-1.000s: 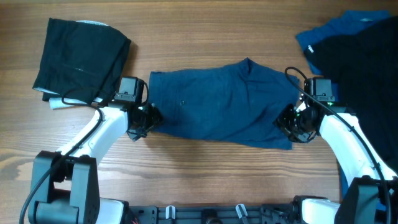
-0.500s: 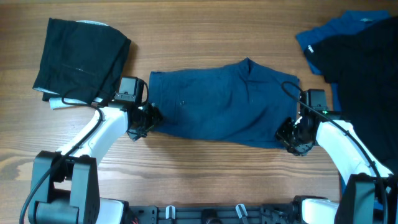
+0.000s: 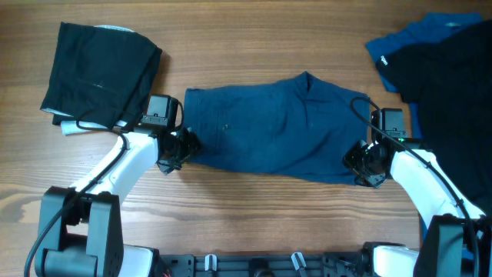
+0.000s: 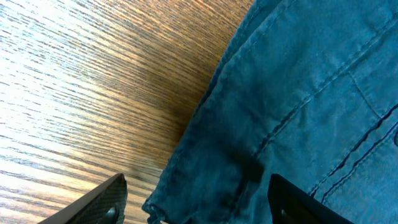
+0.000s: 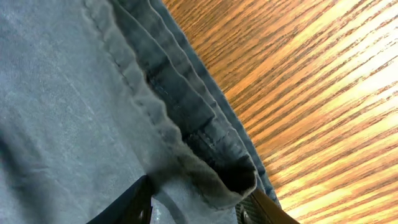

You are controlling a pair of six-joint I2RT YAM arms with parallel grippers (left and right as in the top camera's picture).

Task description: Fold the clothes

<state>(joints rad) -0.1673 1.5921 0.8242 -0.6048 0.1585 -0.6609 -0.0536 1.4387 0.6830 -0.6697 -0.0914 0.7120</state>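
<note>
A dark navy garment [image 3: 277, 127] lies flat across the table's middle, with a small pale button [image 3: 225, 127] showing. My left gripper [image 3: 181, 150] is open at its lower left corner. In the left wrist view the jaws [image 4: 196, 199] stand wide on either side of the hem [image 4: 298, 93]. My right gripper [image 3: 361, 165] is at the garment's lower right corner. In the right wrist view its jaws [image 5: 196, 199] are drawn in on a curled fold of the hem [image 5: 62, 93].
A folded black garment [image 3: 100, 69] lies at the back left over something white. At the back right a black garment [image 3: 453, 85] lies on a brighter blue one [image 3: 415, 38]. Bare wood table [image 3: 254, 208] runs along the front.
My right gripper has moved down towards the front, to the navy garment's lower right corner. The left arm has not moved.
</note>
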